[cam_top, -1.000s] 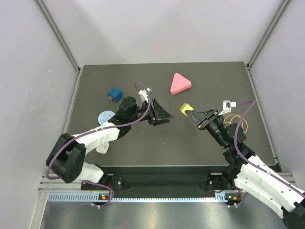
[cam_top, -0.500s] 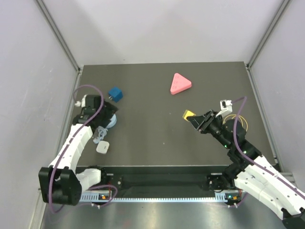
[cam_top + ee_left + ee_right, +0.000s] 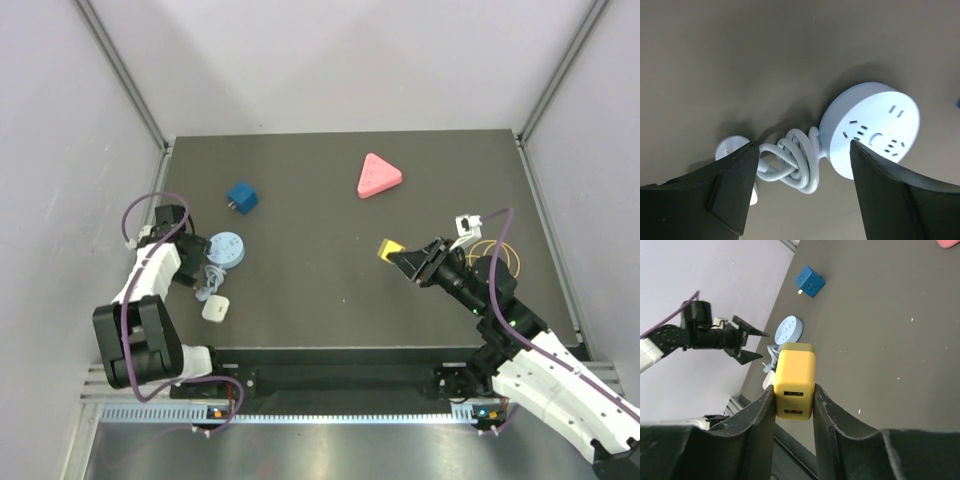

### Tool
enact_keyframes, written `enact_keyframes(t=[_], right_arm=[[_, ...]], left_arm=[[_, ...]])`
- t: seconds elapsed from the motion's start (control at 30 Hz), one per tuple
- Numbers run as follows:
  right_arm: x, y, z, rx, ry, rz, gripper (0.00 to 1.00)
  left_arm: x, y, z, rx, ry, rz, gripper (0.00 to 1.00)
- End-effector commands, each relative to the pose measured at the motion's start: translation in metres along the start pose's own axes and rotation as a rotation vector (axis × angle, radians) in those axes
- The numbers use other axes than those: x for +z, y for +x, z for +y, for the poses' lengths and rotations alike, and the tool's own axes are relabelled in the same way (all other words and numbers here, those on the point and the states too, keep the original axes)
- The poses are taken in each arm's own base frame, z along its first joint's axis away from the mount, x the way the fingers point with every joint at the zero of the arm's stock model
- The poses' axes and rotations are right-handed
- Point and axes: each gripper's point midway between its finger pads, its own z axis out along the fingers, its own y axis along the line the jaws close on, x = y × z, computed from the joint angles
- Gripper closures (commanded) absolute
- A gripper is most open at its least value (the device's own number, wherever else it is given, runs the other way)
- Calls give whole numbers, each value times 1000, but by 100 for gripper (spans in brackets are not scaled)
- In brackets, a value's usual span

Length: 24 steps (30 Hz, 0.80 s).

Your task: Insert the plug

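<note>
Two arms share the counter [image 3: 330, 300]. Right fingers [image 3: 762, 420] clamp the yellow plug [image 3: 795, 382], right of centre and well apart from the socket [image 3: 871, 131]. Left fingers [image 3: 732, 180], spread wide, hang over the socket and its coiled cord [image 3: 792, 165] at the left edge. Step in hand, as judged: reaching for the socket. The next move calls for steadying the socket and aligning the prongs, which are hidden.
</note>
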Motion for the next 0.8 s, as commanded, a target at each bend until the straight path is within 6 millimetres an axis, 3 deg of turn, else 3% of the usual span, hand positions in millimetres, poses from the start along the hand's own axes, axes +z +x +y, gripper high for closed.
enact_keyframes(t=[0.0, 0.13, 0.37, 0.53, 0.57, 0.67, 0.7, 0.77], right_arm=[[-2, -20, 23, -37, -89, -61, 100], [-2, -21, 24, -57, -87, -59, 100], [-3, -21, 25, -50, -84, -53, 100], [-1, -20, 23, -43, -70, -44, 100], [0, -19, 22, -43, -62, -39, 100], [0, -25, 22, -70, -51, -54, 100], [-1, -20, 13, -111, -11, -28, 100], [-4, -29, 11, -157, 33, -37, 100]], left_arm=[[16, 10, -6, 92, 43, 48, 26], [22, 22, -7, 158, 82, 96, 28], [18, 44, -6, 205, 173, 157, 43], [16, 56, 5, 270, 192, 186, 66], [14, 60, 5, 288, 215, 202, 79], [9, 73, -1, 324, 290, 252, 97], [7, 75, -4, 334, 310, 258, 100], [1, 80, -12, 375, 355, 268, 100]])
